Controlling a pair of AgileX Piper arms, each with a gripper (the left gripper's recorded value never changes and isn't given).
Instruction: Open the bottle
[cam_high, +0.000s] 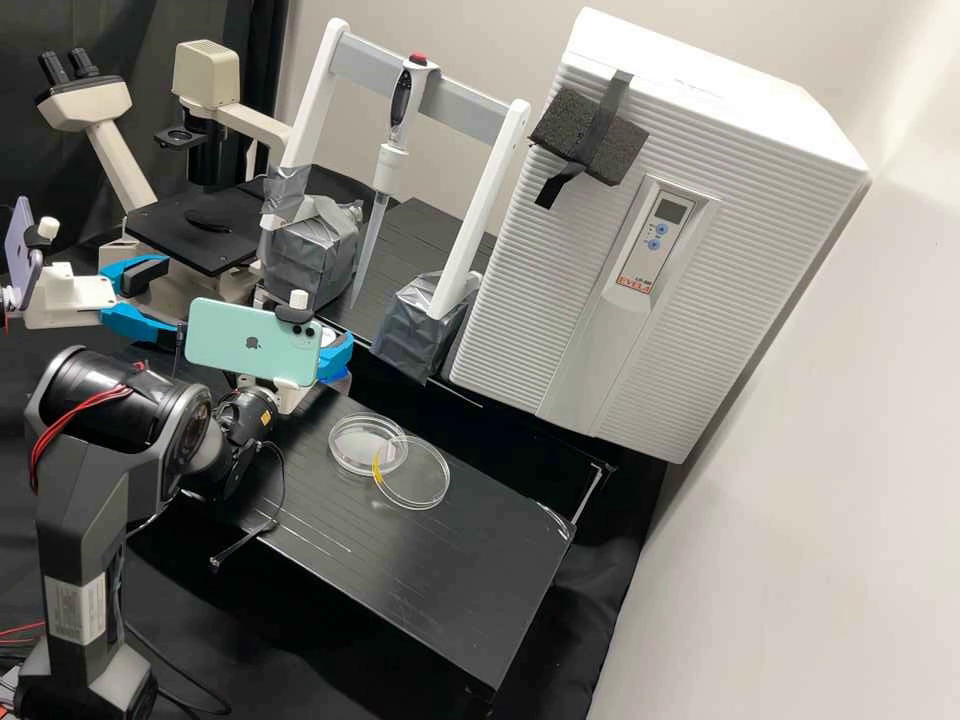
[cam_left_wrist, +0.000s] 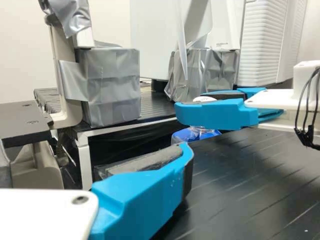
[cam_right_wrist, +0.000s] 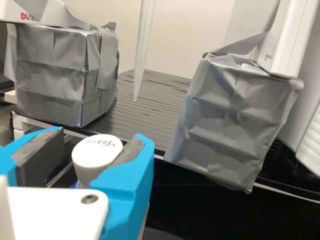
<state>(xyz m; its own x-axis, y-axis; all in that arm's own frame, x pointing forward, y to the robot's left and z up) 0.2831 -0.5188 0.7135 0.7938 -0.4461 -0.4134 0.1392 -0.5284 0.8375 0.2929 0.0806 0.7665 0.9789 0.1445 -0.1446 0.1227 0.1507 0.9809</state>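
Observation:
A small bottle with a blue body (cam_left_wrist: 196, 135) and a white cap (cam_right_wrist: 97, 150) stands on the black bench in front of the stand's left taped foot. My right gripper (cam_right_wrist: 90, 160) is shut on the cap, one grey pad on each side. From the left wrist view this gripper (cam_left_wrist: 215, 104) is level with the cap and the blue body shows below it. In the high view it (cam_high: 338, 358) sits just behind the mint phone (cam_high: 255, 345). My left gripper (cam_high: 132, 295) hangs open further left, nothing between its fingers (cam_left_wrist: 145, 190), pointing at the bottle.
Two clear petri dishes (cam_high: 368, 443) (cam_high: 412, 474) lie on the black platform (cam_high: 430, 570) in front. A pipette (cam_high: 385, 170) hangs from a white stand with grey taped feet (cam_high: 305, 245) (cam_high: 420, 320). A white ribbed machine (cam_high: 660, 230) stands right, a microscope (cam_high: 190, 130) at the back left.

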